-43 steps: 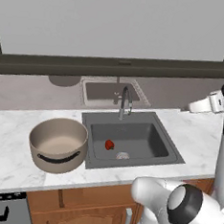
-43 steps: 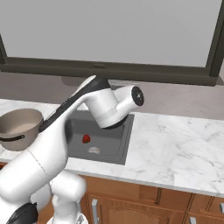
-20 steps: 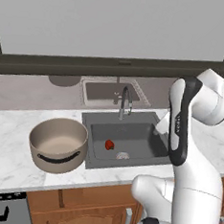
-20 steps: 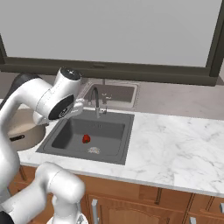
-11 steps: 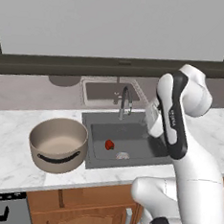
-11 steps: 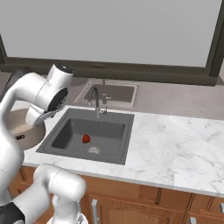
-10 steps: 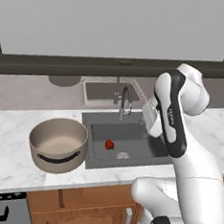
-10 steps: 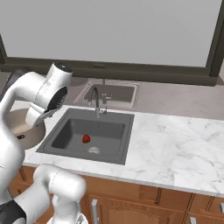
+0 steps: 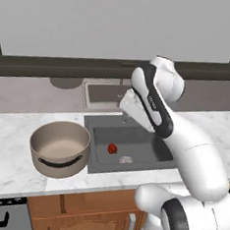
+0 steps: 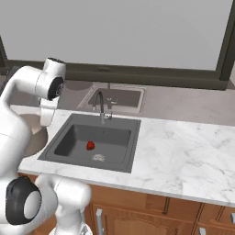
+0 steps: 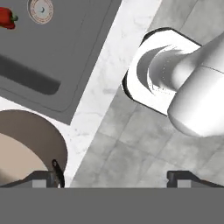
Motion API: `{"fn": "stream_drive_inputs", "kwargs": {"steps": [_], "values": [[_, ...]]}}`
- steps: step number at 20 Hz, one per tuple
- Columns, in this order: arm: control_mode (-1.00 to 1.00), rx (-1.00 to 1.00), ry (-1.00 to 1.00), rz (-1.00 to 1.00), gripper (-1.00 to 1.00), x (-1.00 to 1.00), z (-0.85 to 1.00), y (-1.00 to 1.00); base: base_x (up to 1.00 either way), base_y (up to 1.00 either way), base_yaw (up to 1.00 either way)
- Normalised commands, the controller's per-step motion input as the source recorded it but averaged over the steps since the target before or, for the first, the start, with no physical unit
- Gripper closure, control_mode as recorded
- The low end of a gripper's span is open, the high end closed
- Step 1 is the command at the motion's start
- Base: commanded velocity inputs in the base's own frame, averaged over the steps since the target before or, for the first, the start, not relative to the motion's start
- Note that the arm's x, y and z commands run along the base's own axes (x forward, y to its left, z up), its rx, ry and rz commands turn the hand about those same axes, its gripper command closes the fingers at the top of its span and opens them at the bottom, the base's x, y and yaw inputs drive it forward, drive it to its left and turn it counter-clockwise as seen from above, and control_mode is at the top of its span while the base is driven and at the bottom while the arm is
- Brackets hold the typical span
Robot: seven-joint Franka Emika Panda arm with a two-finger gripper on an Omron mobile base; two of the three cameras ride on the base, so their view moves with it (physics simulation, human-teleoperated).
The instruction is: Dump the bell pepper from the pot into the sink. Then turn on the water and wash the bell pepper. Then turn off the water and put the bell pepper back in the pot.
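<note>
My arm is bent high over the sink (image 9: 102, 130), hand turned down near the front edge of the counter, and my gripper (image 11: 113, 175) has its two dark fingertips spread wide with nothing between them. The small glossy red bell pepper (image 9: 112, 148) lies on the flat dark grey basin floor, just beside the round metal drain (image 9: 126, 160). The round beige pot (image 9: 60, 148) with its thin dark handle stands on the veined white marble counter (image 10: 183, 156), just left of the sink.

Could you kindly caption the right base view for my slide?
Bell pepper lies in the sink near the drain; the faucet stands behind.
</note>
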Motion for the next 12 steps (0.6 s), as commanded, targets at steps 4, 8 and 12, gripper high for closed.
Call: {"fn": "stream_drive_inputs", "kwargs": {"steps": [4,8,12], "values": [[-1.00,-0.17,-0.22,0.59,-1.00,0.35,-0.11,0.00,0.00,0.00,0.00],[-1.00,-0.09,-0.26,0.53,-1.00,0.07,-0.33,0.00,0.00,0.00,0.00],[-1.00,0.00,-0.33,0.42,-1.00,0.00,-0.59,-0.01,0.00,0.00,0.00]]}}
